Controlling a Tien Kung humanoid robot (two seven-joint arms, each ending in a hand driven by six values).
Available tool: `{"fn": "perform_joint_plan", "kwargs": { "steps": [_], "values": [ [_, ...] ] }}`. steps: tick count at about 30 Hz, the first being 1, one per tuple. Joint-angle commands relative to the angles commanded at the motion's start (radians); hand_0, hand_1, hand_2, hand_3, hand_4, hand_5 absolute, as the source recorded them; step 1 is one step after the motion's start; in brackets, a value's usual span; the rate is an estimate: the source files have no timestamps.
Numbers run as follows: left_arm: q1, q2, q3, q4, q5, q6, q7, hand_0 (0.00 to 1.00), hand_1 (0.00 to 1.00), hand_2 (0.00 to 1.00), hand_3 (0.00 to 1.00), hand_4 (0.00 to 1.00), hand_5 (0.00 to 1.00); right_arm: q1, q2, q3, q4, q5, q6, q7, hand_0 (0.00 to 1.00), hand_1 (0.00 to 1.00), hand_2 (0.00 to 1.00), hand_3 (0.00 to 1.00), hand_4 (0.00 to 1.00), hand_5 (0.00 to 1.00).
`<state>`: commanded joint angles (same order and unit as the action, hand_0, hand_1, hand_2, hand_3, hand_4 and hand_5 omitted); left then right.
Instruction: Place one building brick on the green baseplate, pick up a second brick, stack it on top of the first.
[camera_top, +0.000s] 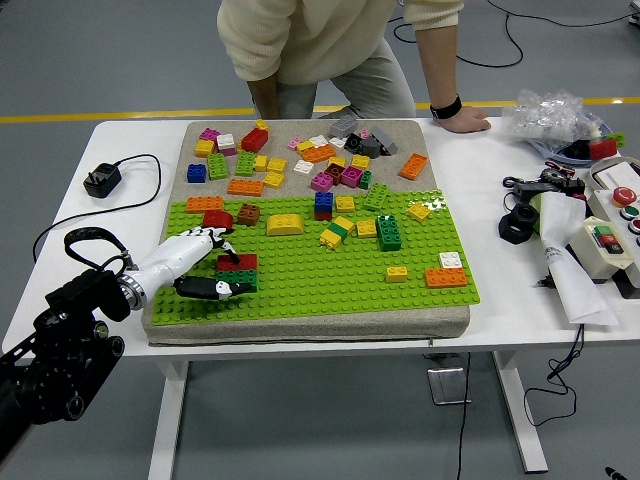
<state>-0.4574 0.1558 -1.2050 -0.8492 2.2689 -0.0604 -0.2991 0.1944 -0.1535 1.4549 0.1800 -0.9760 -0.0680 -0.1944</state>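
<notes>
On the near left part of the green baseplate (320, 285) a red brick (238, 262) sits on top of a dark green brick (244, 280). My left hand (228, 271) reaches in from the lower left and is shut on the red brick, fingers (212, 241) over its far side and thumb (212, 289) along the near side of the stack. My right arm is out of the picture. Other bricks stand on the plate, among them a yellow curved one (284, 224) and a dark green stack (388, 233).
Several loose bricks (300, 160) lie on the grey mat beyond the plate. A person leans over the far edge, one hand (462, 119) resting on the table. A charger (100, 180) lies at the left. Black parts (518, 222), paper and a control box (612, 238) crowd the right.
</notes>
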Motion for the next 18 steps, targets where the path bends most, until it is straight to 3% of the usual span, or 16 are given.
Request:
{"fn": "perform_joint_plan", "kwargs": {
  "steps": [11, 18],
  "values": [
    [0.017, 0.015, -0.047, -0.137, -0.068, -0.016, 0.001, 0.998, 0.994, 0.957, 0.573, 0.928, 0.742, -0.002, 0.001, -0.002, 0.000, -0.002, -0.002, 0.003, 0.783, 0.724, 0.775, 0.694, 0.917, 0.643],
    [0.014, 0.022, -0.075, -0.149, -0.106, -0.013, 0.007, 0.998, 0.948, 0.909, 0.589, 0.930, 0.739, -0.002, 0.003, -0.006, 0.000, -0.003, 0.000, 0.006, 0.783, 0.724, 0.775, 0.694, 0.917, 0.643]
  ]
}}
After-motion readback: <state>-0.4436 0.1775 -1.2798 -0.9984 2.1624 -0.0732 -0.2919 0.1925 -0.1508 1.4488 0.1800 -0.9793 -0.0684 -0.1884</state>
